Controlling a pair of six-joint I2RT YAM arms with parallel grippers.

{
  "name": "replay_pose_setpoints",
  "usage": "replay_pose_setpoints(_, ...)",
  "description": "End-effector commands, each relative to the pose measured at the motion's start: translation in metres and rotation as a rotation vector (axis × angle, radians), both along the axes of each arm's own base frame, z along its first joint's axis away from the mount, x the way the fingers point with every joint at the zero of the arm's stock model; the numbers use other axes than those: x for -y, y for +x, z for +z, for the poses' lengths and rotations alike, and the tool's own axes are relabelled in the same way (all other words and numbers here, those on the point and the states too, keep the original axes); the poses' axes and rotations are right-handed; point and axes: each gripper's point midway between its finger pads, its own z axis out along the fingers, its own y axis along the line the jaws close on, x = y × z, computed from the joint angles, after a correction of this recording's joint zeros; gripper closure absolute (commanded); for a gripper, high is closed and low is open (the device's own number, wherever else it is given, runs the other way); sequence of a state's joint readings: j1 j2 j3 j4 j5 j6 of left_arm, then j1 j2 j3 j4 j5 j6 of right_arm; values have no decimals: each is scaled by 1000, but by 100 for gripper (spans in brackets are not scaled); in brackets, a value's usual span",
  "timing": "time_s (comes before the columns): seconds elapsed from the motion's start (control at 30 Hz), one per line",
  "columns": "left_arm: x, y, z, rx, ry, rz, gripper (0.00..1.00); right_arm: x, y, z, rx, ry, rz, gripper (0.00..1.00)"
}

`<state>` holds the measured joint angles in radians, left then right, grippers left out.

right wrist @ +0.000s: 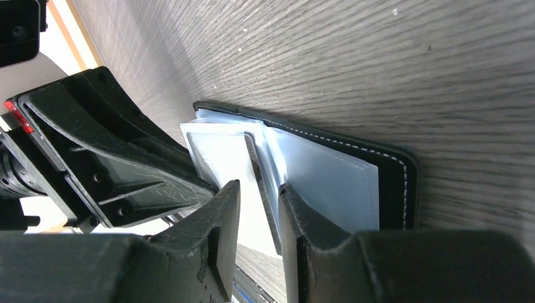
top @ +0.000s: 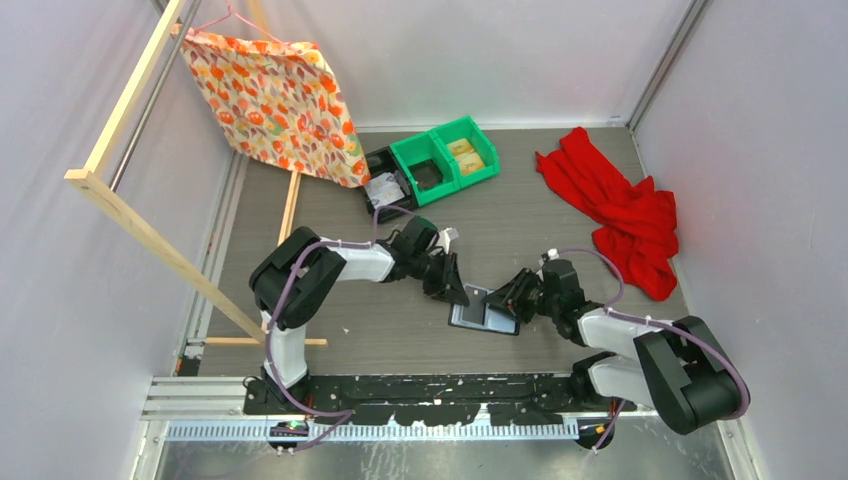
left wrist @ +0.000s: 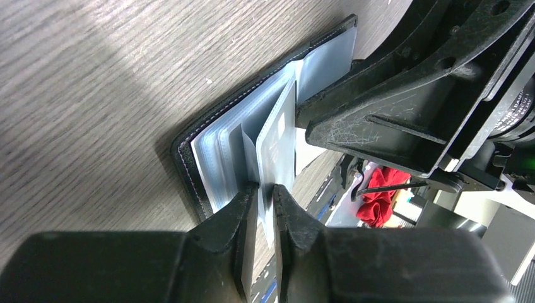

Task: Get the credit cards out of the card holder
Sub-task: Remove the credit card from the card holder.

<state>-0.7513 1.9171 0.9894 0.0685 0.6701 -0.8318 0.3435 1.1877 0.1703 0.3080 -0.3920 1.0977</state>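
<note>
Top external view: we see the card holder [top: 483, 313] lying open on the counter [top: 380, 325] between the two arms, near the front edge. Both tools meet over it, so only its glossy near part shows, but a dark grey card can be made out from up here.

From the left wrist, the black stitched cover [left wrist: 189, 158] lies flat and the clear sleeves [left wrist: 217, 158] fan upward. One greyer, more opaque leaf, which looks like a credit card [left wrist: 277, 142], stands up from them. Its lower edge runs down into the narrow slot of the left tool [left wrist: 265, 199]. We cannot tell whether the fingers pinch it or only flank it. The holder's far end is covered by the right arm's black fingers.

From the right wrist, the right tool [right wrist: 258, 196] stands slightly spread and straddles a thin dark-edged leaf [right wrist: 262, 177], with a bright gap on one side, so nothing is clamped. Whether that leaf is a sleeve or a card is unclear. The holder's near edge is hidden behind the fingers.
</note>
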Motion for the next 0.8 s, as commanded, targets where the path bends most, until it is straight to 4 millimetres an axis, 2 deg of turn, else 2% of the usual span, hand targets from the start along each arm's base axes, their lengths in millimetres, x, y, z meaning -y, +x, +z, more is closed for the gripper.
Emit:
replay_pose_setpoints(0.0,-15,-5,-17,-24,76,36,84,10,-11,-25,-58,-75,6,66)
replay_pose_setpoints(0.1,-11,-6,-17,-45,41,36,99,8,-10,-25,-59,-59,10,67)
replay_pose_setpoints(0.33,2,-6,-11,-77,-61,47,100,7,-13,-25,-70,-14,-11,68)
replay_pose_setpoints(0.77,-3,-7,-28,-89,-11,58,99,4,-9,-15,-79,106,-45,69)
